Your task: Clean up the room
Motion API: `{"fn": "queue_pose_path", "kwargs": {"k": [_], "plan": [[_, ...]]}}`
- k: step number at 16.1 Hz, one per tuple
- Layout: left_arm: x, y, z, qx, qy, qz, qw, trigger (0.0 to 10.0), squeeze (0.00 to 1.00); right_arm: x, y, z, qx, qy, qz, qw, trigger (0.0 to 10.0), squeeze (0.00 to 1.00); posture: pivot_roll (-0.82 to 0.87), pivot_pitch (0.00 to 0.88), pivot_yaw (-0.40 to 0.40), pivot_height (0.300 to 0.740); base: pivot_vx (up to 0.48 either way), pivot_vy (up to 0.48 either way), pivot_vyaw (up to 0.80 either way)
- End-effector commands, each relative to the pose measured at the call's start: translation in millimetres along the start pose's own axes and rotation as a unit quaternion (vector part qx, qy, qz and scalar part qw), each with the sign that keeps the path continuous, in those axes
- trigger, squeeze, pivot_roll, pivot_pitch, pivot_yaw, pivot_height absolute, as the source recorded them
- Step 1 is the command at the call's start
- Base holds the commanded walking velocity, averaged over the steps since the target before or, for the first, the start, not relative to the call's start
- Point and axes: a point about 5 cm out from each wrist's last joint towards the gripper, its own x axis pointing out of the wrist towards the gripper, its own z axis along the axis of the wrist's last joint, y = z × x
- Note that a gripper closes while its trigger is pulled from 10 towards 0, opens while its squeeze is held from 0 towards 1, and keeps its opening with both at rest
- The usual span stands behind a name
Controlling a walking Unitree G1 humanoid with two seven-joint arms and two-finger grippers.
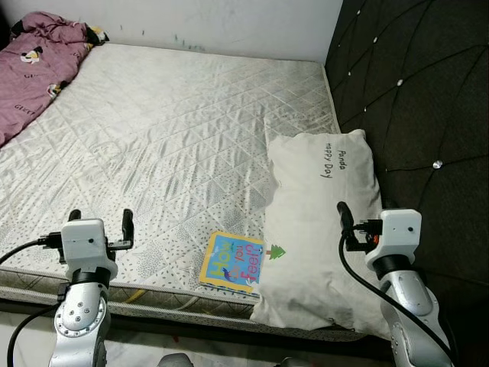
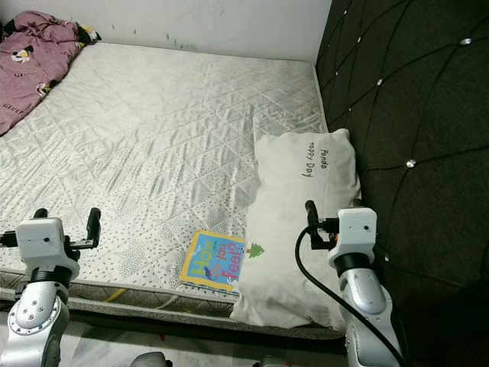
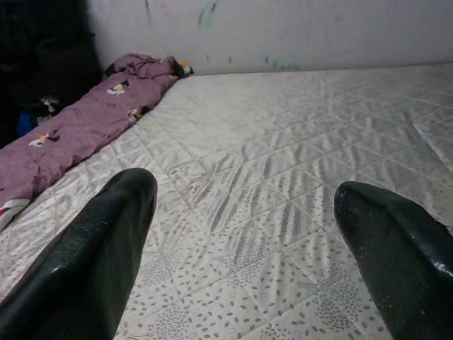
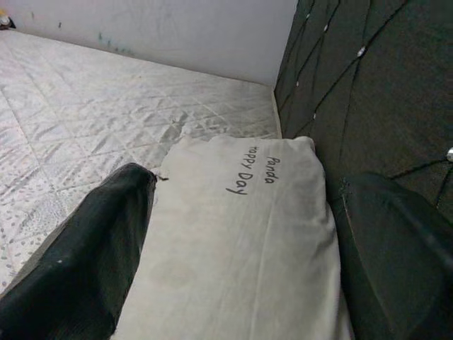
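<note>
A wide bed with a bare, quilted white mattress takes up most of the scene, set against a pale wall at the far end and a dark tufted headboard on the robot's right. A crumpled purple blanket with cartoon prints lies along the far left edge of the mattress. A white pillow printed "Panda Happy Day" lies lengthwise beside the headboard, its near end hanging slightly over the mattress edge. A colourful children's book lies flat near the front edge, touching the pillow's left side. The left gripper hovers over the near left edge of the mattress, jaws wide and holding nothing. The right gripper hovers above the pillow's near end, jaws wide, holding nothing.
</note>
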Motion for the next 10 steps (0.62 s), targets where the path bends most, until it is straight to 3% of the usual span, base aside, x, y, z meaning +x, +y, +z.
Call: {"fn": "queue_pose_path", "kwargs": {"k": [1,6,10], "plan": [[1.6,-0.2,5.1,0.003,-0.006,-0.006,1.0,10.0,0.0,-0.4,1.5,3.0,0.0,-0.003,0.002,1.0,10.0,0.0,0.04,0.004,-0.003,0.74,0.0,0.0,0.0],[-6.0,1.2,2.3,0.0,0.001,-0.001,1.0,10.0,0.0,-4.4,3.4,0.8,-0.001,0.004,0.012,1.0,10.0,0.0,0.05,0.018,-0.014,0.74,0.0,0.0,0.0],[-3.4,2.4,2.6,0.002,0.0,-0.003,1.0,10.0,0.0,-5.1,4.2,0.2,0.002,0.004,0.006,1.0,10.0,0.0,0.04,0.008,0.004,0.74,0.0,0.0,0.0]]}}
